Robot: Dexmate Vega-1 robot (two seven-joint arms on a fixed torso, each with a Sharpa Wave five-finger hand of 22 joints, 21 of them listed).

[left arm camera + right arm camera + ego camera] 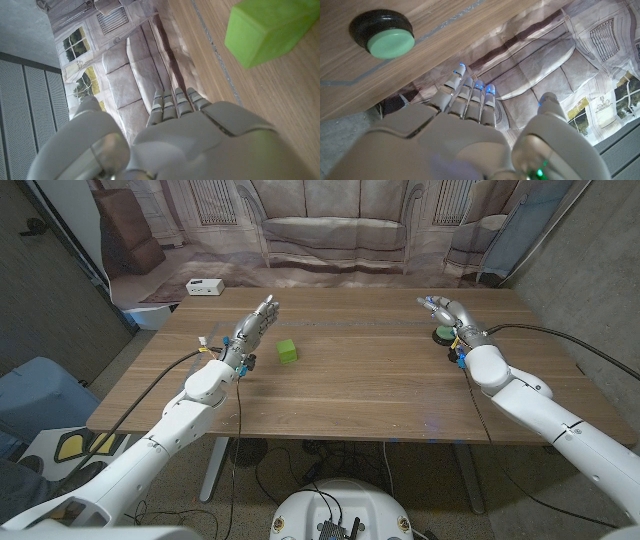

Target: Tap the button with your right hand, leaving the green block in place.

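Note:
A green block (287,351) sits on the wooden table (350,380), left of centre; it also fills a corner of the left wrist view (265,30). A button with a pale green cap on a black base (441,333) stands at the table's far right, seen close in the right wrist view (382,35). My right hand (450,315) hovers well above and beside the button, fingers straight and apart, holding nothing. My left hand (252,328) stands left of the block, fingers extended, a short gap away from it.
A small white box (204,286) lies on the table's far left corner. A printed backdrop of a sofa (330,225) hangs behind the table. Cables run along both arms over the table's side edges.

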